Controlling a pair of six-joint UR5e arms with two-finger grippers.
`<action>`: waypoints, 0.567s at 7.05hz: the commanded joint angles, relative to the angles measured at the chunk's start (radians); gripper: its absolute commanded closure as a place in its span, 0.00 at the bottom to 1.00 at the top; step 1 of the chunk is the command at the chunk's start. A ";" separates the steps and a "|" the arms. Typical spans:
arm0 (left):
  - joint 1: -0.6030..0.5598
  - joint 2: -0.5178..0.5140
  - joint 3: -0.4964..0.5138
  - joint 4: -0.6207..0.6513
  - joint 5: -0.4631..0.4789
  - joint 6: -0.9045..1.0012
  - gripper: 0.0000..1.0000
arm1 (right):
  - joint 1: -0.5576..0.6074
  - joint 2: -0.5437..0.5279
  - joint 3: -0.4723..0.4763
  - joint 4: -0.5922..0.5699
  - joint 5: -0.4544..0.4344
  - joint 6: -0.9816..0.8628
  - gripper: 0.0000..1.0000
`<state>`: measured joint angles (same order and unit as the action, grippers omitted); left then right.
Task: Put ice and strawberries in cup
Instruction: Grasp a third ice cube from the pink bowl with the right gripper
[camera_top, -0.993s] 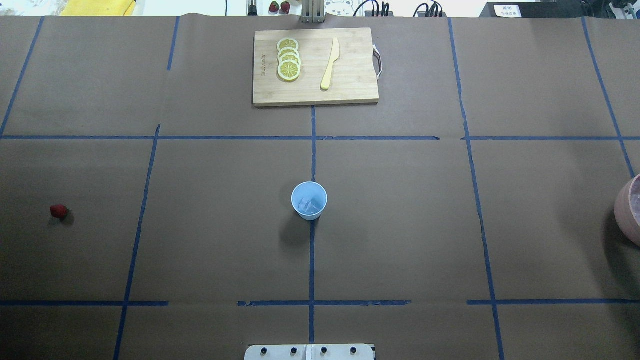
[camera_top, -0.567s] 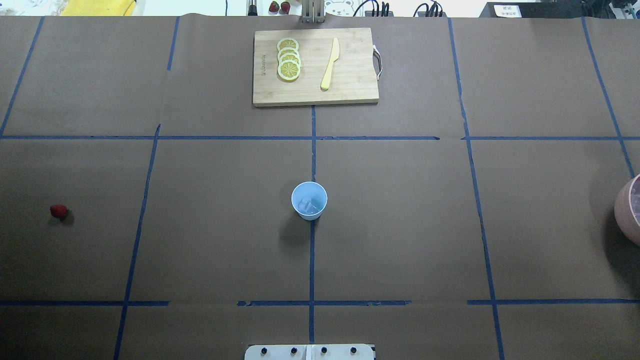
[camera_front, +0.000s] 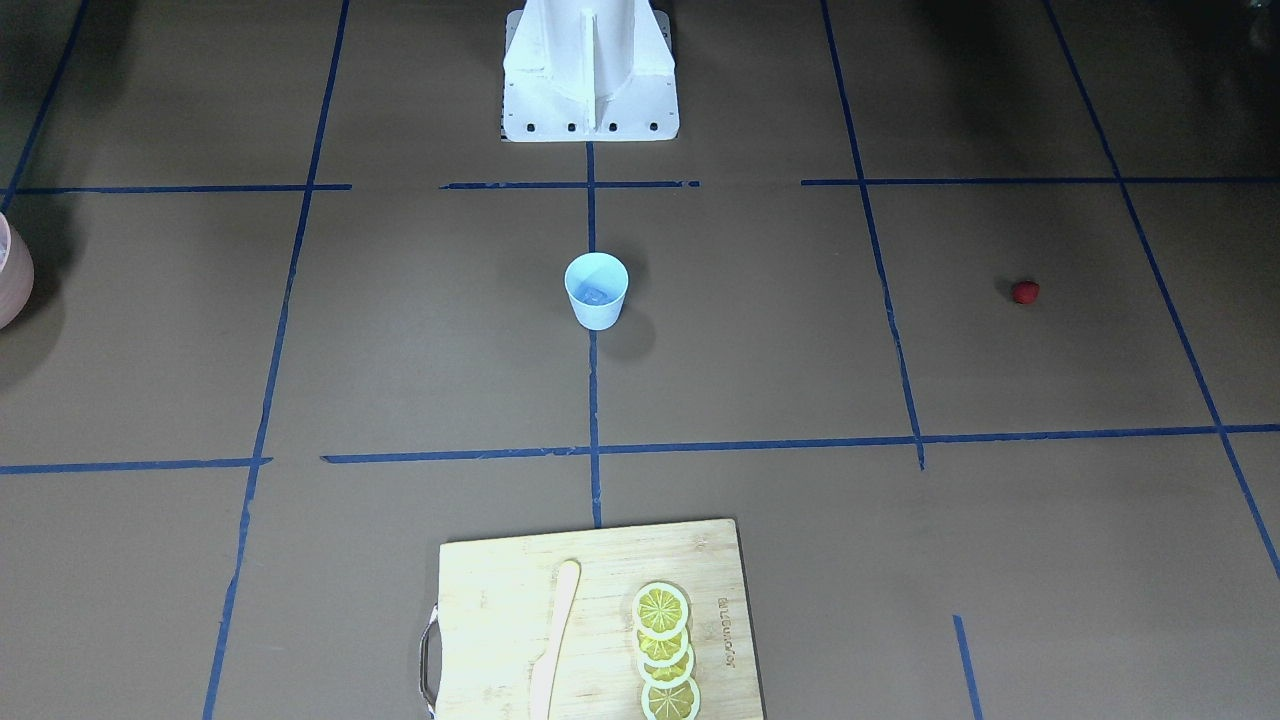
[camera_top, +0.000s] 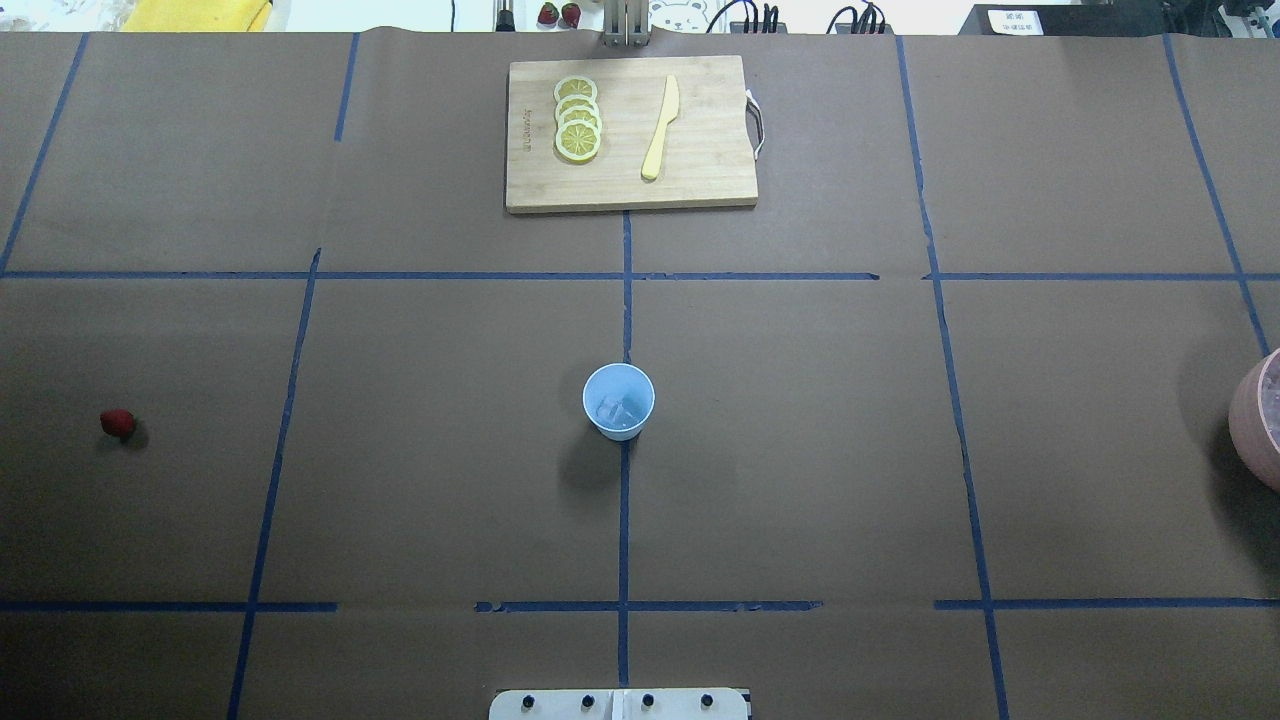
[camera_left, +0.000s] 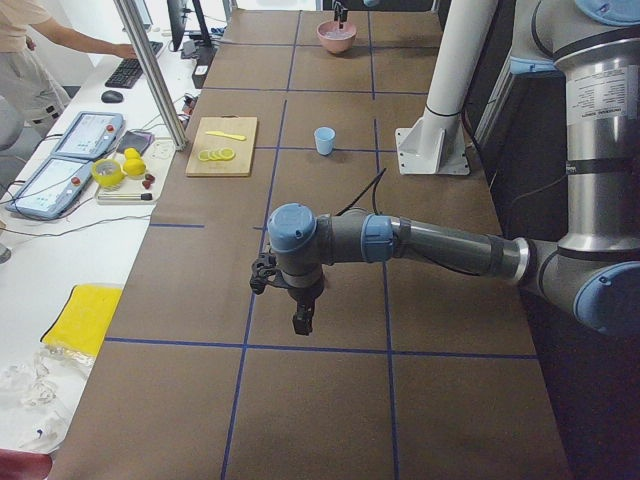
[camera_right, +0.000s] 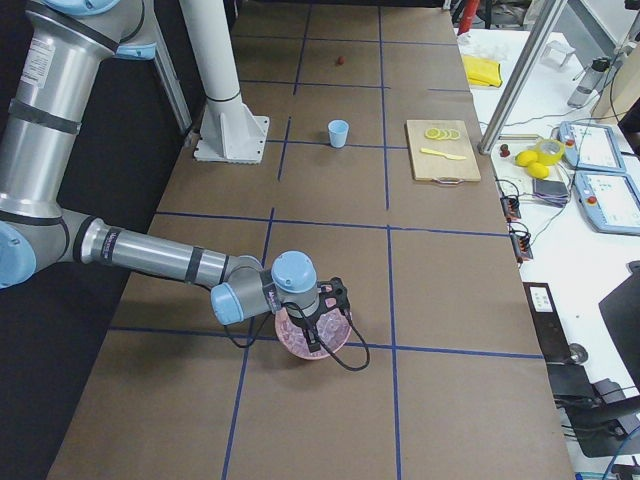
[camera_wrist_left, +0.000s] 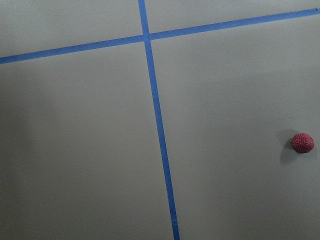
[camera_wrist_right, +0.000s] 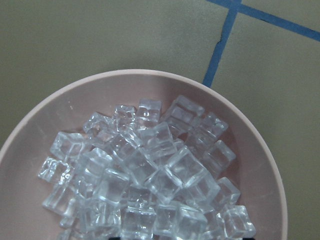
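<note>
Cup (camera_top: 619, 401), table centre, some ice (camera_top: 618, 411) inside; strawberry (camera_top: 117, 423) well apart on our left. Left gripper (camera_left: 300, 322), right gripper (camera_right: 313, 342): we cannot tell opening or load. Risk: round strawberry may roll away from an off-centre pinch.

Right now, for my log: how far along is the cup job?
Done: some ice lies in the cup. In hand: the right hand hangs over the ice bowl, the left hand above the table by the strawberry; grips unclear. Left: the strawberry lies on the table, far from the cup.
</note>
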<state>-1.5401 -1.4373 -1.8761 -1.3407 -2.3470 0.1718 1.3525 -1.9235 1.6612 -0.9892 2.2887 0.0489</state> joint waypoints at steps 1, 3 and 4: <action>0.002 0.000 0.000 0.000 0.002 0.000 0.00 | -0.009 0.003 -0.003 0.003 -0.006 0.011 0.22; 0.002 0.000 -0.001 0.000 0.000 0.000 0.00 | -0.061 0.009 -0.003 0.003 -0.038 0.050 0.23; 0.002 0.000 0.000 0.000 0.000 0.000 0.00 | -0.068 0.009 -0.003 0.003 -0.049 0.054 0.23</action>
<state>-1.5387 -1.4373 -1.8766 -1.3407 -2.3468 0.1718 1.3031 -1.9155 1.6583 -0.9864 2.2570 0.0895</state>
